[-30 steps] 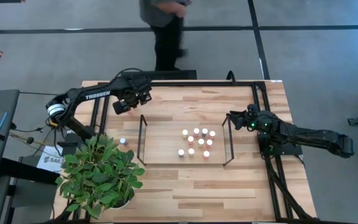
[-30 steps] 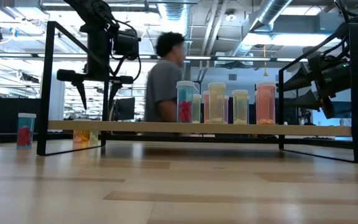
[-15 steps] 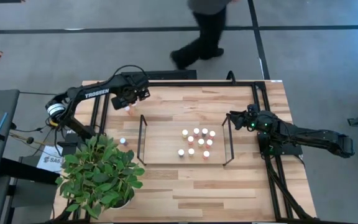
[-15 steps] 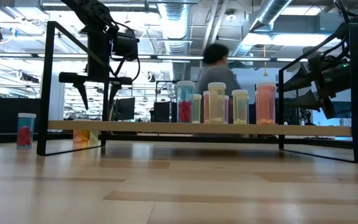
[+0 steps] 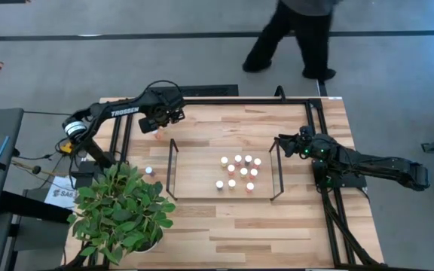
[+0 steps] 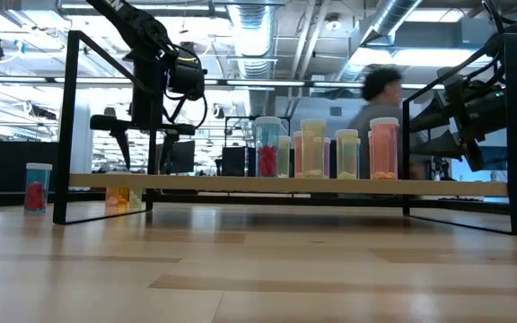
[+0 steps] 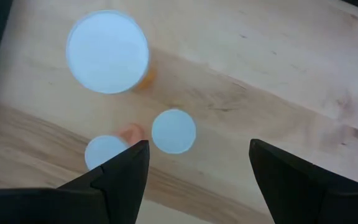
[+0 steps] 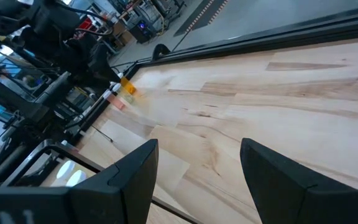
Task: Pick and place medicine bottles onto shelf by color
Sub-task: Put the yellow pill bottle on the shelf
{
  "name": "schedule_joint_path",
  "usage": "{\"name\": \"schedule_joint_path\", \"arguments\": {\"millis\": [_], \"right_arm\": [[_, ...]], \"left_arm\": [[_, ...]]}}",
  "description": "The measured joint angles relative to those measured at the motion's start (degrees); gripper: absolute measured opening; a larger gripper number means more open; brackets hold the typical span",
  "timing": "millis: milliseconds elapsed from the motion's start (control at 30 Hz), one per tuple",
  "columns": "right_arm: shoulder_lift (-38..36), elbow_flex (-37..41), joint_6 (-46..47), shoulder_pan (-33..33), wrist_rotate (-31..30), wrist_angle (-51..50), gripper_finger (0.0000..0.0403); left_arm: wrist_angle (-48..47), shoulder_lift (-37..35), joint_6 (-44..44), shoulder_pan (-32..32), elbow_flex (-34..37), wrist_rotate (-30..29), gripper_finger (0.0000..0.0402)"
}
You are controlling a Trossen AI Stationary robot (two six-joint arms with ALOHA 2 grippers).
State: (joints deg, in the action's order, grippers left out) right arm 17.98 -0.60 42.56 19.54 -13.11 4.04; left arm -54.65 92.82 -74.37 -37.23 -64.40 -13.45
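Note:
Several medicine bottles (image 5: 238, 172) with white caps stand on the light-wood shelf (image 5: 198, 169), seen in the low view as a row (image 6: 312, 148) on its board (image 6: 196, 183). Off the shelf at the far left stand a larger orange bottle (image 7: 107, 51) and two small bottles (image 7: 173, 131) on the table. My left gripper (image 7: 197, 158) hangs open above them, pointing down (image 5: 157, 128), touching none. A red-filled bottle (image 6: 36, 187) stands alone near the plant (image 5: 148, 170). My right gripper (image 5: 279, 141) waits open at the shelf's right end.
A potted plant (image 5: 119, 211) fills the near-left corner. Black frame rails (image 5: 315, 135) run along the table's far side and down both its sides. The shelf's black wire ends (image 5: 173, 167) stand upright. A person (image 5: 300, 30) walks past the far edge.
My left gripper has shifted a little toward the table's right edge and sunk lower over the bottles at the far left, staying open. The person behind the table has walked from left to right.

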Motion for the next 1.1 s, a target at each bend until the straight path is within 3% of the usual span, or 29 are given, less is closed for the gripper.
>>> {"name": "schedule_joint_path", "arguments": {"millis": [1100], "right_arm": [[0.0,0.0,0.0,0.0,-0.3,-0.3,0.0249]], "left_arm": [[-0.8,1.3,-2.9,-0.7,0.0,-5.6,0.0265]]}}
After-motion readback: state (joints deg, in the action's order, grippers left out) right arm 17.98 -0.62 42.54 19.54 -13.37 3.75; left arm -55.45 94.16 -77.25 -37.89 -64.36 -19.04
